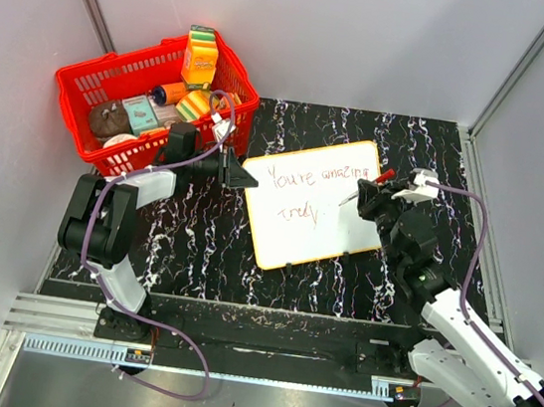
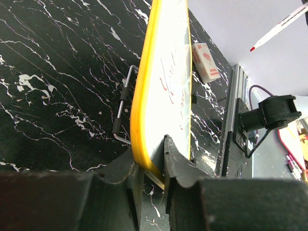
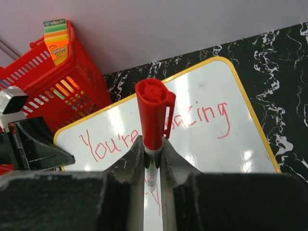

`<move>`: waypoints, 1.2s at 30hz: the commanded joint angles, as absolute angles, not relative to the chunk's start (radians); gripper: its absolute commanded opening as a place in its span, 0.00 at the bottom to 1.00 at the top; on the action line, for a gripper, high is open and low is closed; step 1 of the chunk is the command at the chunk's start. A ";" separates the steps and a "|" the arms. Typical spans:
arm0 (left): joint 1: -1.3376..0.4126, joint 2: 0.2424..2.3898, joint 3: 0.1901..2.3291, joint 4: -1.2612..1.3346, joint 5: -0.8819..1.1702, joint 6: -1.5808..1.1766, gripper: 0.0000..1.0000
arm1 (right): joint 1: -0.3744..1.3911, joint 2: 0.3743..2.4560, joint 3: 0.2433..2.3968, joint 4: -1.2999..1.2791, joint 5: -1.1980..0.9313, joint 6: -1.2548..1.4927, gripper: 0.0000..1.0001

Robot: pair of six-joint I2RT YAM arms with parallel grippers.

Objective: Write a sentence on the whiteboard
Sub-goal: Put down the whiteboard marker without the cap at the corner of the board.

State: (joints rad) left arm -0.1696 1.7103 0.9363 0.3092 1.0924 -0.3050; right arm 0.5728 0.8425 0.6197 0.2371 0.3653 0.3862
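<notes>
The whiteboard [image 1: 320, 232] lies tilted on the black marbled mat, white with a yellow rim. The sentence [image 1: 320, 180] in red reads "You're amazing", with a shorter word under it. My left gripper [image 1: 246, 175] is shut on the board's left rim [image 2: 137, 125], one finger [image 2: 178, 163] on the white face. My right gripper [image 1: 368, 198] is shut on a red-capped marker [image 3: 153, 120], cap up, to the right of the lower word. The marker's tip [image 1: 343, 203] points down-left over the board; whether it touches I cannot tell. In the right wrist view the writing [image 3: 103, 144] shows behind the marker.
A red basket [image 1: 74, 72] packed with boxes and sponges stands at the back left, close behind the left gripper. A small white box [image 2: 204, 62] lies on the mat past the board's far side. A wire stand [image 2: 122, 106] shows under the board. Grey walls enclose the mat.
</notes>
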 commanded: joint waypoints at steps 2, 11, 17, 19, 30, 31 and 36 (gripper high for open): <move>-0.236 1.721 0.877 0.255 0.991 -0.075 0.25 | 0.566 0.818 0.594 0.187 0.400 0.400 0.00; -0.236 1.663 0.853 0.305 0.969 -0.097 0.66 | 0.566 0.779 0.600 0.117 0.371 0.408 0.00; -0.236 1.557 0.782 0.364 0.898 -0.129 0.99 | 0.566 0.730 0.618 0.048 0.341 0.429 0.00; -0.236 1.526 0.756 0.364 0.864 -0.136 0.99 | 0.566 0.715 0.618 0.032 0.315 0.440 0.00; -0.235 1.065 0.562 0.217 0.439 -0.334 0.99 | 0.566 0.566 0.577 -0.190 0.167 0.583 0.00; -0.235 1.033 0.555 0.172 0.390 -0.351 0.99 | 0.566 0.552 0.563 -0.207 0.155 0.604 0.00; -0.235 0.842 0.555 0.014 0.241 -0.446 0.99 | 0.565 0.468 0.497 -0.302 0.069 0.744 0.00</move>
